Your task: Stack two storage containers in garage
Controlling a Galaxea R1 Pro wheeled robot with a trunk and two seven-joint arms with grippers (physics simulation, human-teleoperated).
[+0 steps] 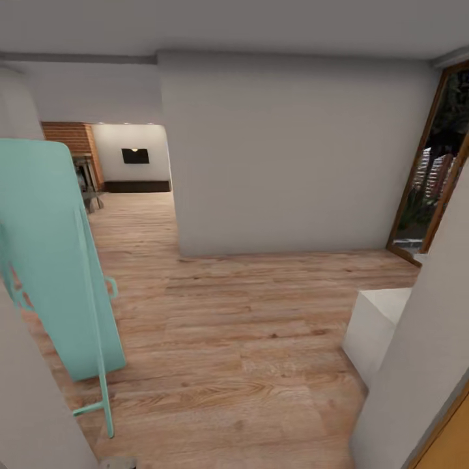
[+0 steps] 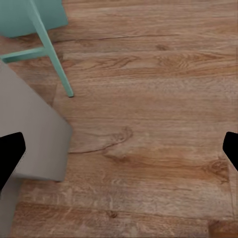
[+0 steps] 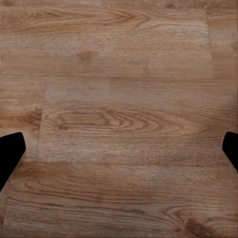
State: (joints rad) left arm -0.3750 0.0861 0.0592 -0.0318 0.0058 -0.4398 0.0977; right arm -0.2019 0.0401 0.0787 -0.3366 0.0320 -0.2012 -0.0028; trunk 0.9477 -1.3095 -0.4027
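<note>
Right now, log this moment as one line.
phase: in transit | floor: wood planks | beside: teal rack | left fingers: open, empty | right fingers: open, empty

Head camera high, facing forward and down a hallway, both wrist cameras close above the light wood-plank floor (image 1: 247,339), shared by all views

- No text, label, brand, number or sign could be read anywhere.
- The mint-green panel (image 1: 52,260), the white wall (image 1: 293,156) and the wood-plank floor (image 1: 228,339) bore no lettering.

Light wood-plank floor (image 1: 247,352), mint-green board (image 1: 52,260)
</note>
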